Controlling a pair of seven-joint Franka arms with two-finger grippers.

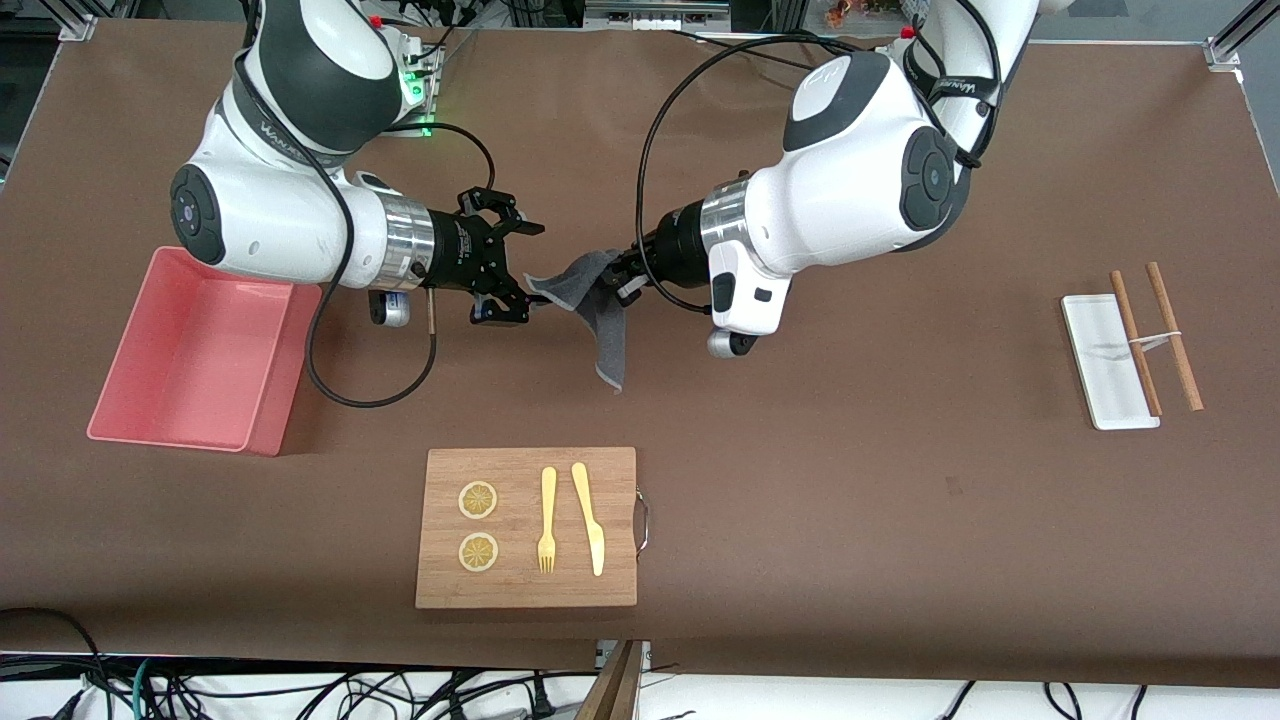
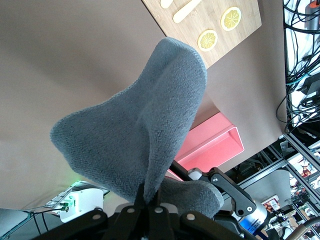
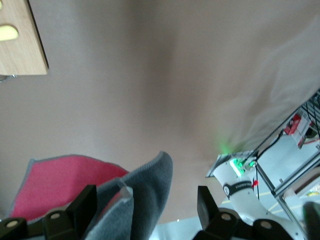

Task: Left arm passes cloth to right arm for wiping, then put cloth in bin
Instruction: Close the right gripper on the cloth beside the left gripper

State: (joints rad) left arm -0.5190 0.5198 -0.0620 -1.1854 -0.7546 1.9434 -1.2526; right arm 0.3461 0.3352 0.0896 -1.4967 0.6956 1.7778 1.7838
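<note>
Two white arms meet in mid-air over the middle of the brown table (image 1: 860, 480), and you are at the handover step. The left end effector (image 1: 628, 272) is clamped shut on one end of the dark-grey cloth (image 1: 600, 310), which droops from it toward the table. The right end effector (image 1: 510, 270) faces it with its fingers (image 3: 82, 207) spread wide. In the right wrist view a fold of the cloth sits between those fingers, touching one of them, and nothing is pinched yet.

The salmon-pink bin (image 1: 150, 420) sits at the right arm's end of the table, partly under that arm, with nothing visible in it. Nearer the front camera lies a wooden cutting board (image 1: 610, 590) carrying two lemon slices (image 1: 478, 525), a yellow fork (image 1: 547, 520) and a yellow knife (image 1: 588, 518). Toward the left arm's end sit a small white tray (image 1: 1095, 370) and a pair of brown chopsticks (image 1: 1155, 335), which lie partly across it.

As a judgement, your next move calls for closing the right fingers firmly on the fold first. Only then should the left end effector let go, or the limp cloth may slip to the table. Wiping and the drop into the bin remain undone.
</note>
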